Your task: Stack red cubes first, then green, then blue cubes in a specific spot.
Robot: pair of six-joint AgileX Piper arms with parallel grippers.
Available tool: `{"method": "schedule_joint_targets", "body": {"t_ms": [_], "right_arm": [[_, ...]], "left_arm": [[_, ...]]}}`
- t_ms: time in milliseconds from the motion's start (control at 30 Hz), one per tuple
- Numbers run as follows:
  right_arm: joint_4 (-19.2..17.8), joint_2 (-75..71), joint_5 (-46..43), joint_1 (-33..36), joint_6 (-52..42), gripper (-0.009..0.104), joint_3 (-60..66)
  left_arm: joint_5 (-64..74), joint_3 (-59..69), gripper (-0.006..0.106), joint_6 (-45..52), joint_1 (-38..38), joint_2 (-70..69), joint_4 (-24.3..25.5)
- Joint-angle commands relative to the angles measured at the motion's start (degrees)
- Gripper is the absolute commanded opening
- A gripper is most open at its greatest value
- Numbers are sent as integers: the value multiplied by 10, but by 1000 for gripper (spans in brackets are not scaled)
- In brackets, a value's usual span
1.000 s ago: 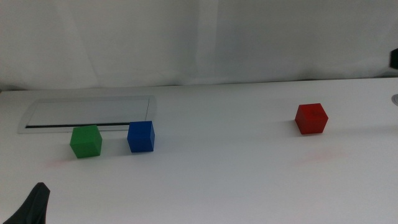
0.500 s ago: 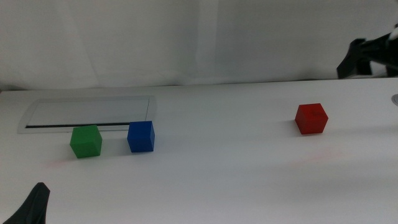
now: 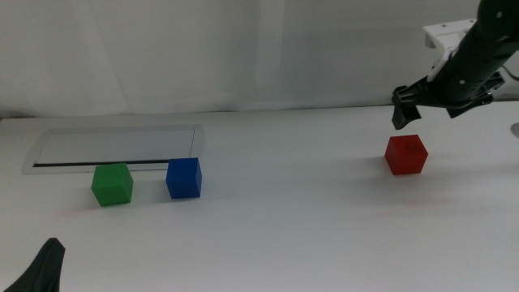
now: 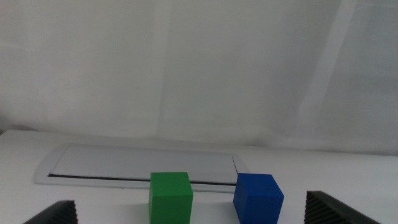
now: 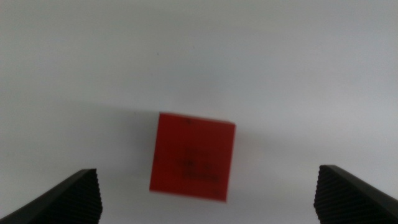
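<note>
The small solid bright-red cube (image 3: 405, 154) with matte faces sits alone on the right side of the white table (image 3: 292, 235), resting flat and untouched. The right gripper (image 3: 404, 111), on a dark arm reaching in from the right, hangs in the air just above and slightly behind that cube, not touching it; in the right wrist view the red cube (image 5: 193, 155) lies on the table between the two dark jaws, which stand wide apart at either side with nothing held, so this gripper is released. On the left side of the table, the small solid bright-green cube (image 3: 112, 184) and the small solid deep-blue cube (image 3: 184, 178) sit near each other with a clear gap between them, green to the left of blue. Both rest just in front of a flat, pale rectangular plate (image 3: 113, 148) with a dark slot along its near edge. The left gripper (image 3: 40, 272) waits well above the table's near left corner; the left wrist view shows its dark jaws spread far apart and empty, facing the green cube (image 4: 170, 196) and the blue cube (image 4: 257, 198), with the plate (image 4: 140, 164) behind them.
</note>
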Motion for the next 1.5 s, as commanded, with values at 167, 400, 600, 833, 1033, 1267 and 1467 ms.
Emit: {"method": "schedule_joint_targets", "body": {"t_ms": [167,400,600,833,1033,1267,1467], "right_arm": [[-9,59,-2,12,12,91,-17],[-13,91,-20,17,34,91,-17],[-18,103,-29,17,52,88,-17],[-18,115,-33,17,59,81,-17],[-18,127,-31,17,66,64,-17],[-24,119,-31,17,90,-2,-17],[-26,64,-27,25,150,-2,-17]], "left_arm": [[0,23,90,-5,-4,3,-5],[0,23,90,-5,-4,3,-5],[0,23,90,-5,-4,3,-5],[0,23,90,-5,-4,3,-5],[0,23,90,-5,-4,3,-5],[0,23,90,-5,-4,3,-5],[0,23,90,-5,-4,3,-5]]}}
